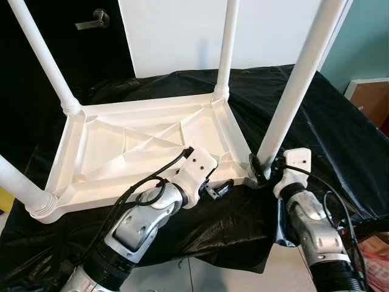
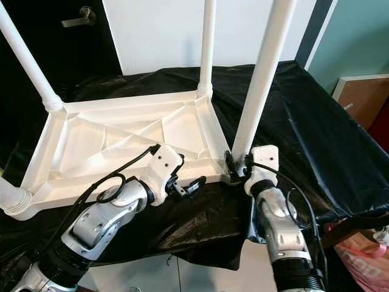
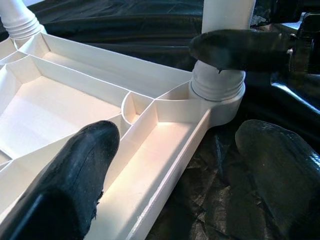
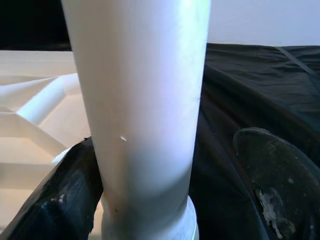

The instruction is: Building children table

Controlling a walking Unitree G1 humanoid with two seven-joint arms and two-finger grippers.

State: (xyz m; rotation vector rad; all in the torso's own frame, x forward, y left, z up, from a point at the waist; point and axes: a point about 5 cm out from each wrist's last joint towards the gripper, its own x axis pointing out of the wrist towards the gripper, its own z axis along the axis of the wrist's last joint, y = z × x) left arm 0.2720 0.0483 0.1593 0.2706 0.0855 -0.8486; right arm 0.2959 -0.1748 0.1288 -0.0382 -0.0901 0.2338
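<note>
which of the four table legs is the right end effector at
The near right leg, the one at the table's front right corner. The right end effector straddles its base; the other three legs stand free.

No readable text anywhere

The upturned white table (image 1: 146,146), its legs, the black cloth (image 1: 340,134) under it and the far wall carry no legible words, numbers, brands or signs.

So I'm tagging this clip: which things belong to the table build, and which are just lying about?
Job:
- upturned white tabletop
- leg at its near right corner
- right gripper around that leg's base
- left gripper, open astride the tabletop's near rim

Lying about:
- black cloth
- pink bag
</note>
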